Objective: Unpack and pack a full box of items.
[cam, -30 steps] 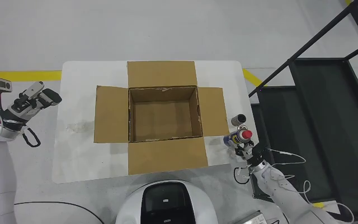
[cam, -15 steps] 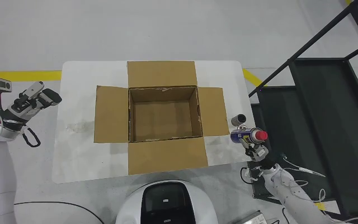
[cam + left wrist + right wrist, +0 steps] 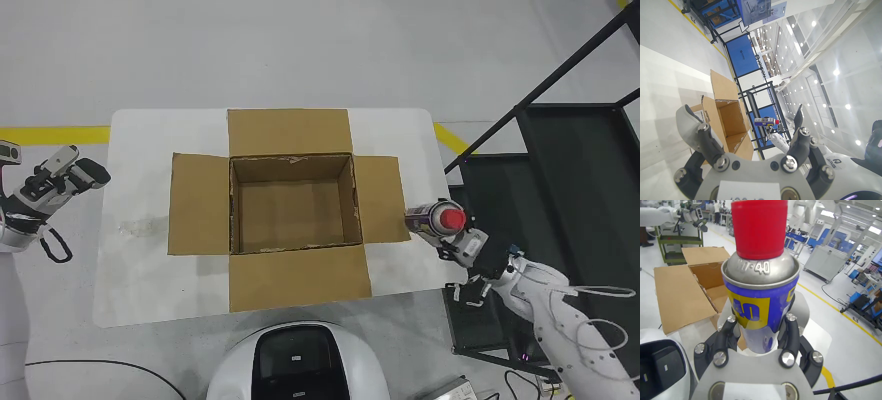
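A white desk [image 3: 140,150] sits in the middle of the top view. One big brown box [image 3: 200,205] stands on it, right in the middle. The box is open, and its four flaps lie flat on the desk, one on each side. The upper flap goes all the way to the desk's upper edge. Left of the box, the desk has some faint gray marks [image 3: 140,226].
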You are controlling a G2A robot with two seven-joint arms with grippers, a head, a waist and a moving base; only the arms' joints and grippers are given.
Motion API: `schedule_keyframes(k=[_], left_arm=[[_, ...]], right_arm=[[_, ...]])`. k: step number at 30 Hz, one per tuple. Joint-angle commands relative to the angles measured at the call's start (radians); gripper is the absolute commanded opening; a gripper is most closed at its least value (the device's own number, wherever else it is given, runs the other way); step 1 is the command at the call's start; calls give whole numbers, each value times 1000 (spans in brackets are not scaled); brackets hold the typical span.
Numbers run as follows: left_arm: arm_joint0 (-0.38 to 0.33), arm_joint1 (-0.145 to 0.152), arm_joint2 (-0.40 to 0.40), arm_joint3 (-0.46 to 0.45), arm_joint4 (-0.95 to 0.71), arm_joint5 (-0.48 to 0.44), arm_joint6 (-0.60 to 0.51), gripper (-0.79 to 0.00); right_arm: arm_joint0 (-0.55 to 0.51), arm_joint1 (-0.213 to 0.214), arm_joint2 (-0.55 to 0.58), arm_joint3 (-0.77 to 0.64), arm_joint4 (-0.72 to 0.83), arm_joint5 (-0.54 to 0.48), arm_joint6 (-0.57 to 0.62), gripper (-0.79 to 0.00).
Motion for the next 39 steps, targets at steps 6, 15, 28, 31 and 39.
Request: schedule_keyframes(k=[6, 15, 28, 31, 39], left_arm=[[0, 0, 0, 0, 0, 0, 0, 0], [0, 0, 0, 0, 0, 0, 0, 0], [0, 0, 0, 0, 0, 0, 0, 0], [0, 0, 0, 0, 0, 0, 0, 0], [0, 0, 0, 0, 0, 0, 0, 0]], right_arm=[[104, -3, -55, -130, 55, -96, 255, -785], [176, -11, -128, -115, 103, -139, 298, -785], [176, -11, -128, -115, 103, -139, 298, -785], [176, -11, -128, -115, 103, -139, 298, -785], [347, -18, -209, -177, 176, -217, 659, -785]])
